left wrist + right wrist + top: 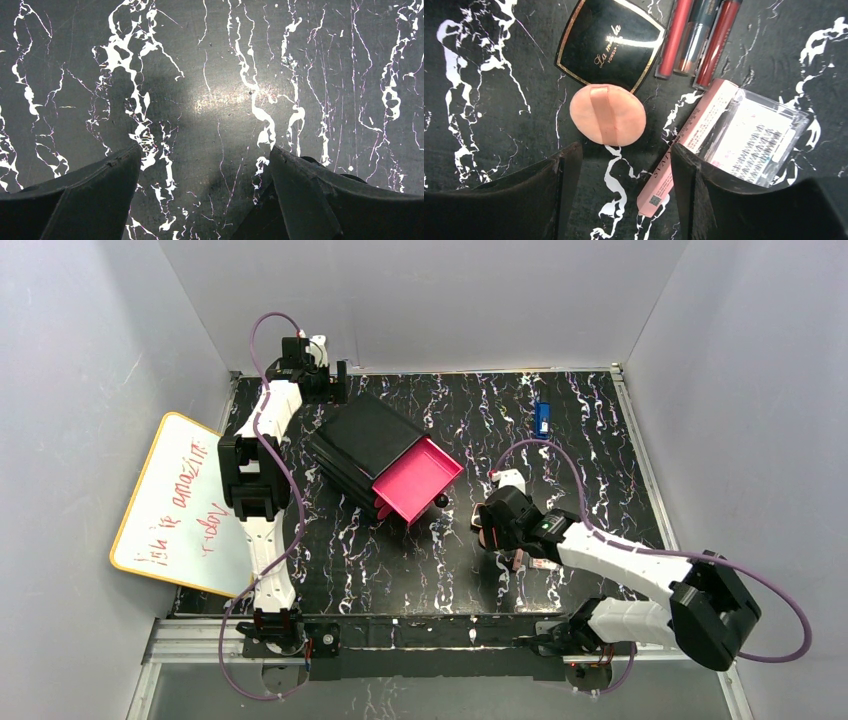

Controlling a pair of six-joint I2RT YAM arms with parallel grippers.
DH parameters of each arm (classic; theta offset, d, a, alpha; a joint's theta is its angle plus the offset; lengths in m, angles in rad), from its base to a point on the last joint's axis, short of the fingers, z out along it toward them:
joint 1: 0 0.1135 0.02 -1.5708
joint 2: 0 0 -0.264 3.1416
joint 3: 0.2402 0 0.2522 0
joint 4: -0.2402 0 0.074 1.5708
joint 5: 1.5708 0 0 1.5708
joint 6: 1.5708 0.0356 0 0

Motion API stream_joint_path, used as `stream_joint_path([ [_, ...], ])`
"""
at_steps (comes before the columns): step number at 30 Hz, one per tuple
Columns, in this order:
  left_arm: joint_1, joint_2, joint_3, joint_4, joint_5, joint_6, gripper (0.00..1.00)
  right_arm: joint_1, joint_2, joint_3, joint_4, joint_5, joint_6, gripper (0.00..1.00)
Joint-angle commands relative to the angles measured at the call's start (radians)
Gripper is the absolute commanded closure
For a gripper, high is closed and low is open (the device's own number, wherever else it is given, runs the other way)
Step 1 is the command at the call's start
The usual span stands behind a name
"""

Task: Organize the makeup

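Observation:
In the right wrist view the makeup lies on the black marbled table: a small black compact (611,42), a round peach disc (607,115), three thin red and pink sticks (694,37), and a flat clear plastic box beside a long pink package. My right gripper (625,150) is open and empty just above them. The disc is just ahead of its gap and the plastic box is by its right finger. In the top view the right gripper (497,527) hides most of the makeup (530,562). My left gripper (205,150) is open and empty over bare table at the back left (335,380).
A black box (365,440) with an open pink drawer (415,480) stands left of centre. A small blue rectangular object (542,418) lies at the back right. A whiteboard (180,505) leans on the left wall. Grey walls enclose the table.

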Motion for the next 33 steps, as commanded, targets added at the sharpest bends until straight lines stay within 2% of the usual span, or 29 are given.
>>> stream_joint_path([
  [1,-0.001,-0.005,0.029,-0.025,0.025,0.013,0.03,-0.014,0.043,-0.021,0.129,-0.041,0.021,0.28],
  [4,0.0,-0.008,0.027,-0.025,0.025,0.013,0.03,-0.023,0.082,-0.031,0.174,-0.056,0.017,0.33],
  [8,0.0,-0.011,0.024,-0.025,0.022,0.013,0.03,-0.035,0.128,-0.032,0.228,-0.073,0.011,0.45],
  [12,-0.001,-0.011,0.025,-0.027,0.021,0.034,0.03,-0.042,0.167,-0.013,0.235,-0.072,0.0,0.67],
  [19,0.0,-0.009,0.027,-0.03,0.017,0.043,0.03,-0.042,0.138,0.029,0.16,-0.069,0.004,0.96],
  [27,0.001,-0.005,0.031,-0.031,0.023,0.037,0.03,-0.006,-0.015,0.238,-0.103,0.005,-0.018,0.99],
  [33,0.001,-0.003,0.033,-0.031,0.039,0.031,0.03,0.015,-0.006,0.443,-0.21,0.052,-0.071,0.99],
])
